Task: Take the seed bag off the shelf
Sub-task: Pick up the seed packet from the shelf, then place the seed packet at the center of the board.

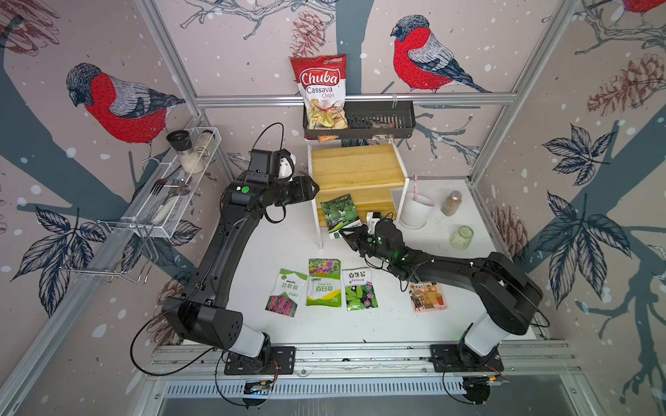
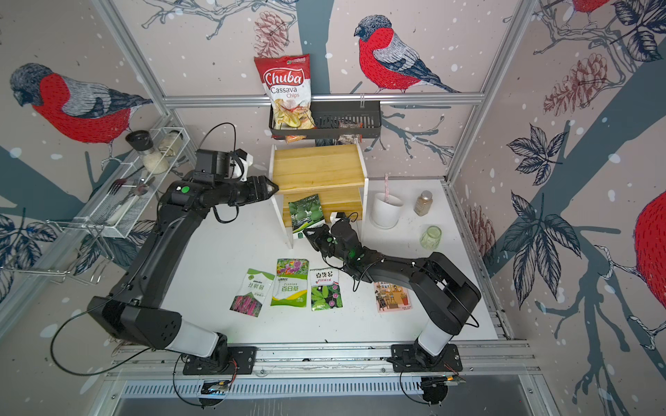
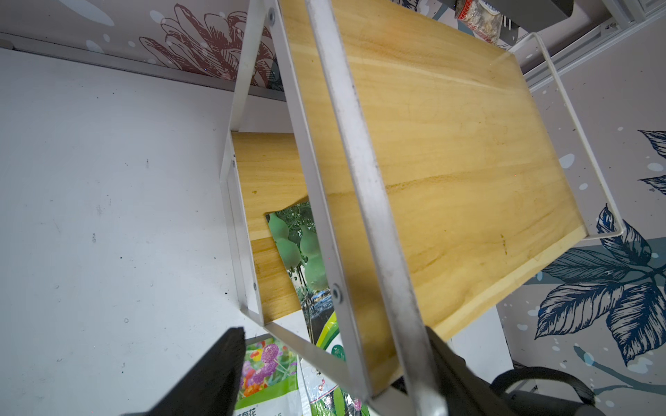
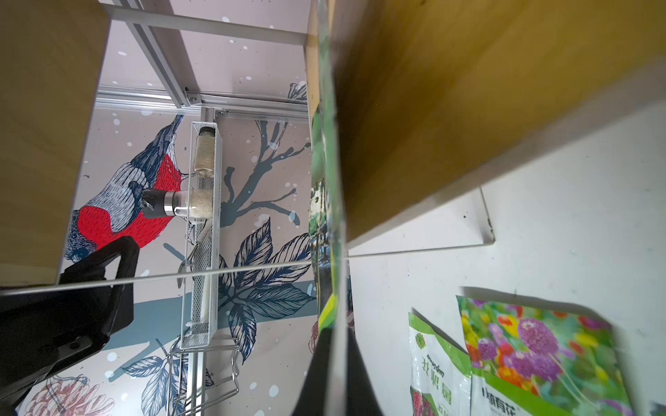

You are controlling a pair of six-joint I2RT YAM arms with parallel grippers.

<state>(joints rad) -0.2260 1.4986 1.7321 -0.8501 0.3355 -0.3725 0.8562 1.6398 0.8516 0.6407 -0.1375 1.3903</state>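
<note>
White tabletop (image 1: 360, 324) in a bird-print booth, and you have both arms up at the shelf (image 1: 355, 169). The seed bag (image 1: 338, 212), dark green with gourds, lies tilted on the lower board. Its upper end is under the top board and its lower end pokes out past the front edge, between the white legs.

The right gripper (image 1: 346, 235) is clamped on that lower end. Both top views give you only black fingers at the bag's edge. The right wrist view shows the bag edge-on, pinched between them.

The left gripper (image 1: 312, 187) sits at the shelf's left side, level with the top board. Only the left wrist view shows its jaws apart, with the white side rail passing between them close to one finger. You can't tell if it touches.

Room is tight. Three seed packets (image 1: 323, 288) lie in a row in front of the shelf, with a strip of open table between. A white cup (image 1: 416, 210) stands just beside the shelf's right leg. A picture card (image 1: 429, 297) lies partly under your right forearm.

The left arm is elbow-out, its forearm reaching across to the shelf. The right arm is bent at the right and runs low over the table to the shelf front.
</note>
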